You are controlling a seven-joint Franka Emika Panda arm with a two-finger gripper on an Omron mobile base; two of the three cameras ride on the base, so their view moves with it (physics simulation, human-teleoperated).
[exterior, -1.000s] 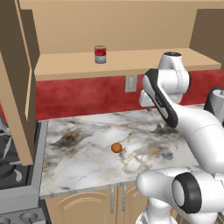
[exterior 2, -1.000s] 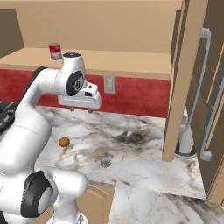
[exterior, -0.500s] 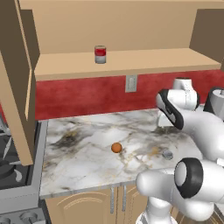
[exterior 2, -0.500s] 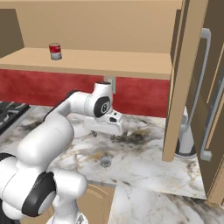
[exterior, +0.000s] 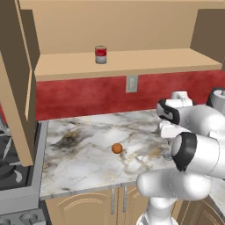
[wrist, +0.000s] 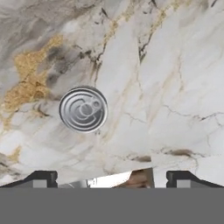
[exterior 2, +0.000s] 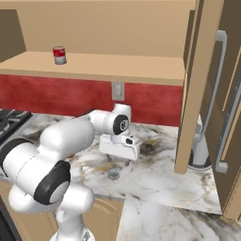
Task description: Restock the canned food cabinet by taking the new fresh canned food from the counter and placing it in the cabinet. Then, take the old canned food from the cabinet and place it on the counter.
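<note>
The light tan cabinet (exterior: 127, 61) stands open over the marble counter (exterior: 88, 145), and the old canned food (exterior: 101, 54) sits upright on its shelf, untouched. In the space of a second the white arm (exterior 2: 70, 136) has swung down from shelf height to hang low over the worktop, a sign that the restocking is only at its opening step: the pick-up of the new tin. The arm is folded forward, its hand pointing straight down at the stone. The gripper (exterior 2: 117, 158) hovers with its jaws spread wide and nothing between them. The new fresh canned food (wrist: 83, 109) lies flat on the counter beneath the hand, off to one side of the line between the fingertips, so the hand likely needs to centre itself before descending. A small orange ball (exterior: 117, 148) rests well apart on the marble.
</note>
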